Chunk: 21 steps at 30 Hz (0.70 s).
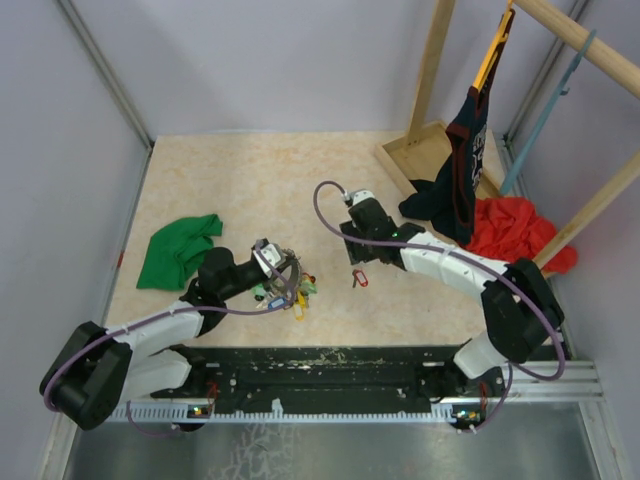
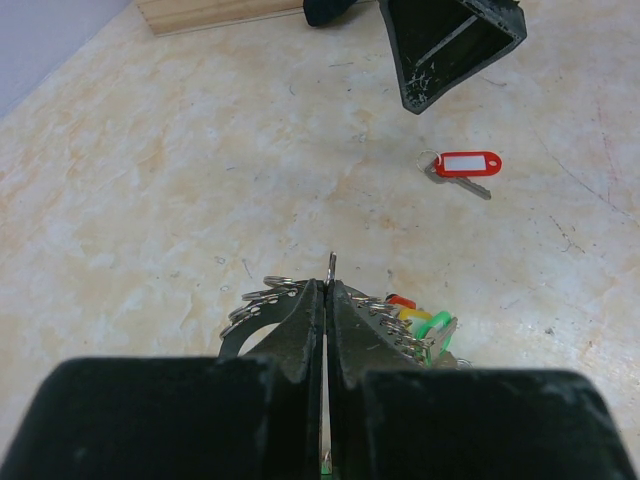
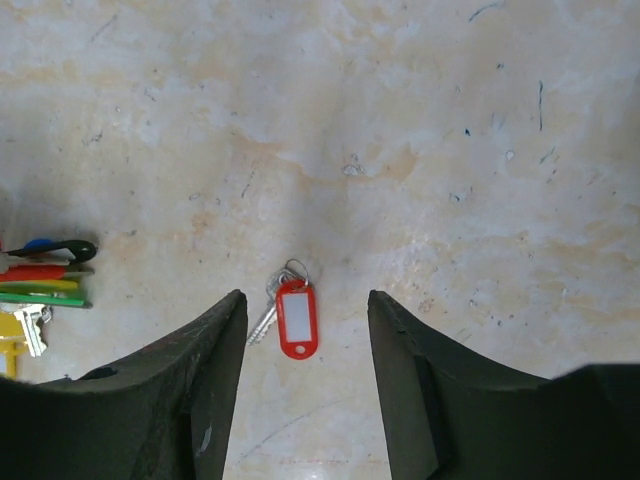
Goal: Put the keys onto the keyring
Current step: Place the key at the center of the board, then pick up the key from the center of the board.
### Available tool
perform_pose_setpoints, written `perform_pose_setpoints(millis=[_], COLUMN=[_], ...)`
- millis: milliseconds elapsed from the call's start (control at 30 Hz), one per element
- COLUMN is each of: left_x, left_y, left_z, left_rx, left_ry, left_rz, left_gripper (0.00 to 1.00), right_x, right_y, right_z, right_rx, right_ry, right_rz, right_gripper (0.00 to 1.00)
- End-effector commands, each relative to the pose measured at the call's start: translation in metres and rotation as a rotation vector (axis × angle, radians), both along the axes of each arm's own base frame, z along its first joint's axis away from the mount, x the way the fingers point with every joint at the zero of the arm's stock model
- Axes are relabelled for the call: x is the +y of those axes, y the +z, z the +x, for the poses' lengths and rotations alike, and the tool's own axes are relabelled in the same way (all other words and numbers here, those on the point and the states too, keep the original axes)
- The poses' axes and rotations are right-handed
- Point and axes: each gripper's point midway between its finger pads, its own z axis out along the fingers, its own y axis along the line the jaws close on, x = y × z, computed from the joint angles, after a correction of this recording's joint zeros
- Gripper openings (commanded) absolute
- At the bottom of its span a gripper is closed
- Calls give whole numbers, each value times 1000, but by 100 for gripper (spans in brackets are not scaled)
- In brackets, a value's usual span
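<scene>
Black fingers of the left gripper (image 2: pixel 327 290) fill the bottom of its wrist view, pressed tight together on the thin keyring (image 2: pixel 331 262). Much of the ring shows on both sides of them; the rest is hidden behind them. Green, yellow and red tags (image 2: pixel 432 322) peek out on one side, half covered. One red-tagged key (image 3: pixel 296 320) lies flat on the table (image 3: pixel 450 150), apart from the bunch, its blade partly tucked under the tag. Over it hangs the right gripper (image 3: pixel 305 295), part open. It hangs a little way above the table.
</scene>
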Motion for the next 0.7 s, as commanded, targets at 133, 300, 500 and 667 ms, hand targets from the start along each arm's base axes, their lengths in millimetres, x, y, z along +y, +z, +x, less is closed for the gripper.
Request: perform_pose_setpoints(millis=[133, 300, 500, 667], left_x=[-1, -2, -3, -4], left_y=[16, 14, 12, 11], left_z=[1, 1, 1, 1], left_rx=[-37, -30, -22, -19], left_ry=[0, -4, -12, -16], left_rz=[-38, -34, -30, -28], left_gripper=[0, 0, 0, 0], right_x=[0, 2, 6, 5], right_y=[-14, -20, -38, -51], right_z=[-5, 6, 9, 9], right_rx=[254, 318, 397, 431], right_ry=[95, 114, 133, 132], right_rz=[126, 178, 196, 185], right_gripper=[48, 45, 42, 40])
